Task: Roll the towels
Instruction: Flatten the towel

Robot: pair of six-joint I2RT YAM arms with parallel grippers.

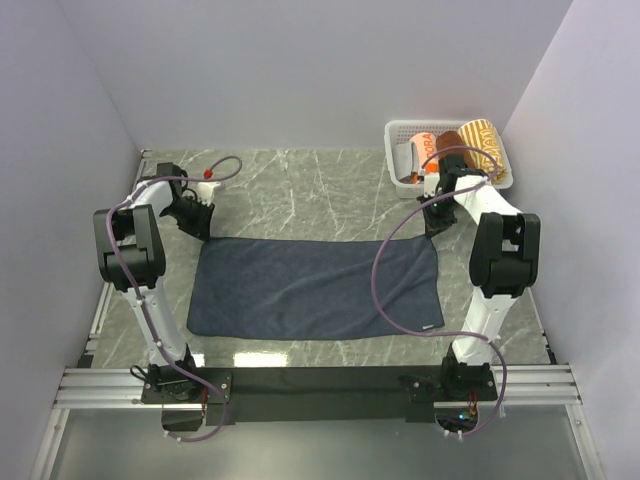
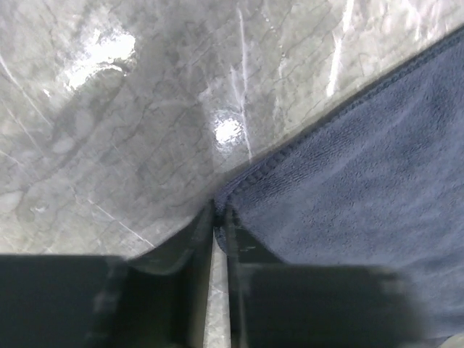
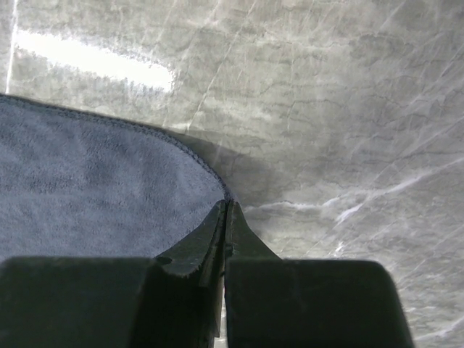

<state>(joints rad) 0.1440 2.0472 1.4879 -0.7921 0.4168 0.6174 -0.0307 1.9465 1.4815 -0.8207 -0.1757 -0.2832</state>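
1. Glossy grey marble-patterned tabletop [image 1: 300, 190] with pale veins.
2. Plain pale lilac-white walls [image 1: 320, 70] enclose it left, far and right.
3. Silver aluminium rail frame [image 1: 100, 385] runs along the near edge.
4. Bright white glare patches [image 2: 109, 51] lie on the stone surface.

A grey, white-veined, marble-patterned table top [image 1: 300, 190] carries two things. A large dark navy-blue rectangular soft cloth towel [image 1: 315, 288] lies spread flat across its middle, long edges running left to right, with a small white tag [image 1: 430, 326] at its near right corner. The towel's stitched hem rests directly on the glossy surface, which throws back bright patches of light. A white plastic lattice basket [image 1: 397, 128] stands in the far right corner, apart from the towel.
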